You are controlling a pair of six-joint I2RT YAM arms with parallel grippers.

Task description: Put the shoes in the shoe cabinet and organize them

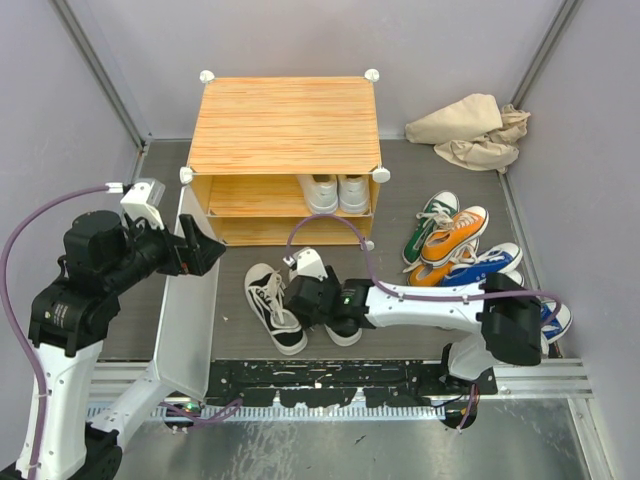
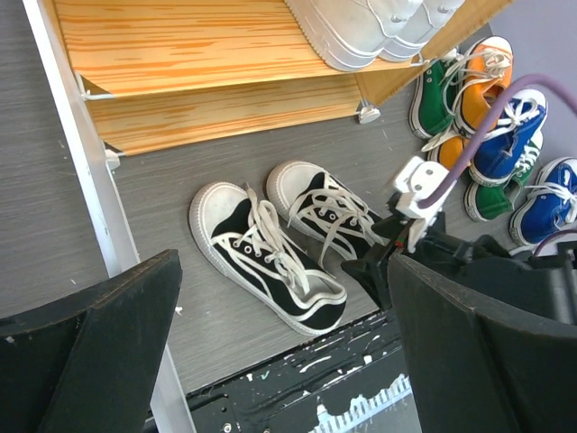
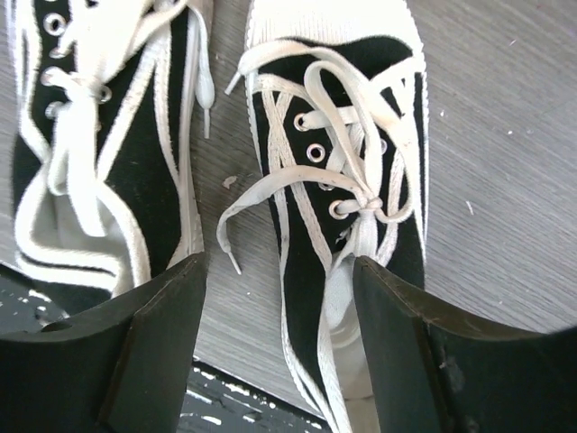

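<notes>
From above, the right gripper [image 1: 312, 300] covers most of one black-and-white shoe [image 1: 347, 335] — only one end shows — and the cabinet top [image 1: 285, 125] hides all but the near ends of the white pair [image 1: 337, 192]. A blue shoe [image 1: 556, 318] lies partly behind the right arm [image 1: 430, 305].

The grey wood-grain tabletop [image 1: 415, 165] carried the shoe cabinet [image 1: 285, 125] at its far middle. In front of the cabinet, two black-and-white sneakers [image 1: 272, 305] lay side by side, toes toward it. To the right, green [image 1: 432, 222], orange [image 1: 458, 232] and blue [image 1: 485, 265] sneakers lay bunched together, overlapping. A crumpled beige cloth [image 1: 470, 130] sat in the far right corner.
</notes>
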